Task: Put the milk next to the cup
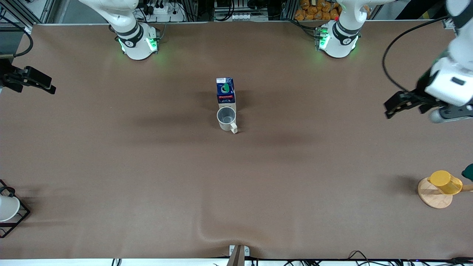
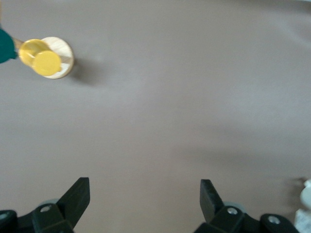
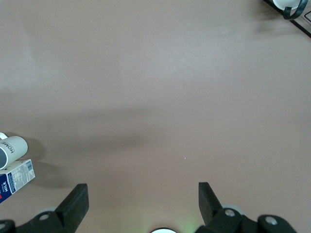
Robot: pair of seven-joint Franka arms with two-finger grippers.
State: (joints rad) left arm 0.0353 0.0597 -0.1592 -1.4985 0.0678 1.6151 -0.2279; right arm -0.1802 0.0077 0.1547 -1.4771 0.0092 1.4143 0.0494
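Nearest the front camera, at the right arm's end of the table, a white cup (image 1: pixel 7 207) sits in a black wire rack (image 1: pixel 16 221); the same rack shows as a dark corner (image 3: pixel 291 14) in the right wrist view. Up from there, the right gripper (image 1: pixel 37 82) hangs over the table edge at that end, well apart from the cup, its fingers (image 3: pixel 75 201) spread wide and holding nothing.

The cup (image 1: pixel 226 119), a cream-white mug with a grey inside, stands upright near the middle of the brown table (image 1: pixel 147 166), its small handle turned toward the front camera. The milk (image 1: pixel 225 91) stands upright just beside the cup, farther from the camera; they seem to touch, though the angle leaves that unsure. Both show at the edge of the right wrist view, cup (image 3: pixel 12 149) and milk (image 3: pixel 17 178).

Toward the left arm's end, well apart from the cup, the left gripper (image 1: pixel 401 104) hovers over bare table, fingers (image 2: pixel 77 196) parted and empty. Nearer the camera than that gripper, a yellow cup (image 1: pixel 445 182) hangs on a wooden mug stand.
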